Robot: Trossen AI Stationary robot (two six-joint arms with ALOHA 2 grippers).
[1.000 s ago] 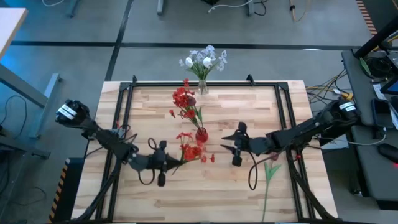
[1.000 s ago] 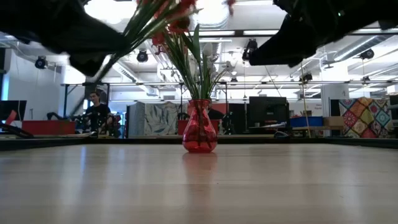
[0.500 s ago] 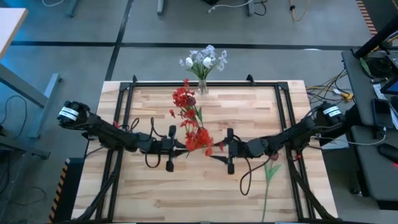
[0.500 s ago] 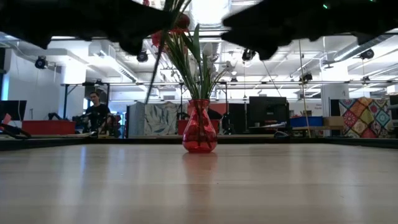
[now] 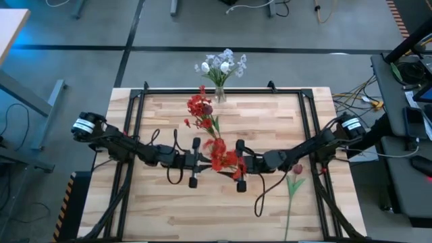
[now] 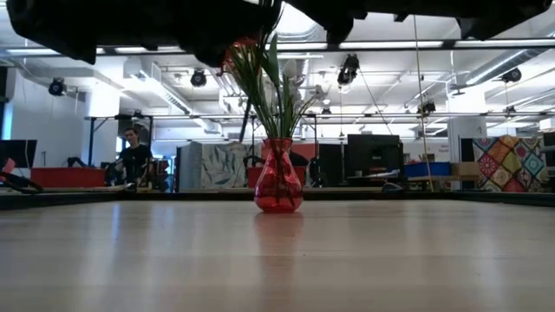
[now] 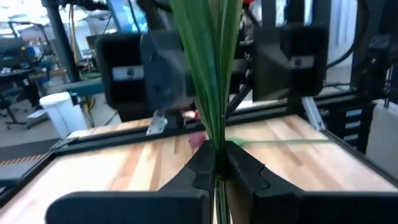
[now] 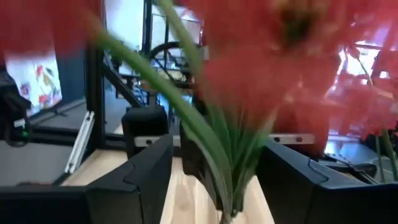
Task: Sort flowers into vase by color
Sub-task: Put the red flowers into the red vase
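Observation:
My left gripper (image 5: 204, 162) is shut on a red-cluster flower (image 5: 223, 159) and holds it high over the middle of the table, above the red vase (image 6: 278, 178). That vase stands on its base with red flowers and green leaves in it. My right gripper (image 5: 237, 165) is open, level with the flower on its right. In the right wrist view its fingers (image 8: 149, 177) stand on either side of the green stem (image 8: 227, 186); no touch shows. A clear vase of white and pale-blue flowers (image 5: 221, 67) stands at the far edge. A dark pink tulip (image 5: 295, 170) lies flat on the table at near right. My left gripper pinches the red flower's green stem and leaves (image 7: 217, 152) between its two fingers (image 7: 245, 171), which come level from the table's left and lie across the stem. The flower is lifted clear and roughly upright, blossoms above the fingers, and the stem runs on below them.
A black frame rail (image 5: 135, 128) runs round the wooden table top. There is bare wood along the near edge and at the far left and far right. In the low view a person (image 6: 134, 156) sits in the room far beyond the table.
My left gripper has carried the red flower toward the table's right and slightly farther, until it is over the red vase, and the flower has come from tilted to nearly upright. My right gripper has moved toward the table's left and closed in on the flower.

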